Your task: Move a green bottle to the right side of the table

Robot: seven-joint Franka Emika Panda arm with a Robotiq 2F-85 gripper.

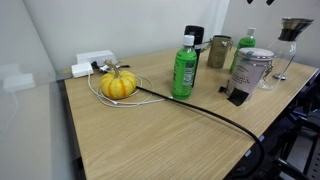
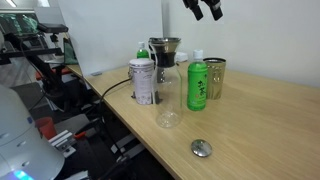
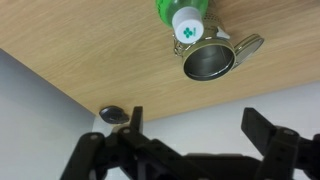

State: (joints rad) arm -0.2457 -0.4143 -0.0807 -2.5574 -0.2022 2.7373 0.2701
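Note:
The green bottle with the white top [image 1: 247,44] stands upright near the far end of the light-wood table [image 1: 150,135], just behind a silver can [image 1: 252,72]. In an exterior view only its top [image 2: 142,49] shows above that can. My gripper [image 2: 205,9] is open and empty, high above the table over a slim green bottle with a white cap [image 2: 197,85]. In the wrist view the open fingers [image 3: 190,135] look down on that white cap [image 3: 187,25]. The bottle behind the can is out of the wrist view.
A metal cup [image 2: 214,77] stands beside the slim bottle. A pour-over dripper on a glass [image 2: 165,60] and a round metal lid [image 2: 202,148] are nearby. A small pumpkin [image 1: 118,85], a white power strip [image 1: 92,67] and a black cable [image 1: 200,108] lie on the table.

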